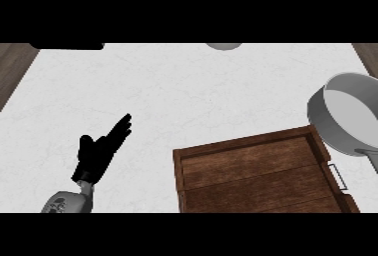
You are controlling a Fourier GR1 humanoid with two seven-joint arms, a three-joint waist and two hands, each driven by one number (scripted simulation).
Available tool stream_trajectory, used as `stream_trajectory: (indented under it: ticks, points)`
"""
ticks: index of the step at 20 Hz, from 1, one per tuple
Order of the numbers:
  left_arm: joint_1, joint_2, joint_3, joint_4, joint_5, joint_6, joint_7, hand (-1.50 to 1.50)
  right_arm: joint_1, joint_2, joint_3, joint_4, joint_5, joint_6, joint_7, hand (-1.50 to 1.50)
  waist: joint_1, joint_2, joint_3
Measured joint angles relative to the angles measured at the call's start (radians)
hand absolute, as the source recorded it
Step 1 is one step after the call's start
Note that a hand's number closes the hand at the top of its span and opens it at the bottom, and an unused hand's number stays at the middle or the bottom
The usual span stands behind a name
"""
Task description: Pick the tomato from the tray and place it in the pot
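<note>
The left robot hand (100,152) rests open over the white desk (184,90), holding nothing. The wooden tray (258,175) lies beside the grey pot (347,117).

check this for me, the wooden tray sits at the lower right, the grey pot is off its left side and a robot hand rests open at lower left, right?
One thing is wrong: the head view shows the grey pot off the right side of the wooden tray, not its left. The tray does sit at lower right, and the left robot hand does rest open at lower left.
</note>
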Motion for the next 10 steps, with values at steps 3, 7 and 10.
stream_trajectory:
  ticks: [3,7,10]
  points:
    - [0.007,-0.004,-0.001,-0.02,0.001,0.004,0.02,0.0,-0.027,0.035,0.034,-0.047,0.101,-0.107,0.047,1.5,-0.003,-0.003,-0.001]
    - [-0.004,0.001,0.011,-0.021,0.008,-0.005,0.03,0.0,-0.041,0.084,0.098,-0.089,0.255,-0.237,0.133,1.5,-0.008,-0.004,-0.001]
    - [0.003,-0.004,0.009,-0.012,0.002,-0.005,0.021,0.0,-0.05,0.112,0.166,-0.088,0.357,-0.231,0.227,1.5,-0.005,-0.003,-0.002]
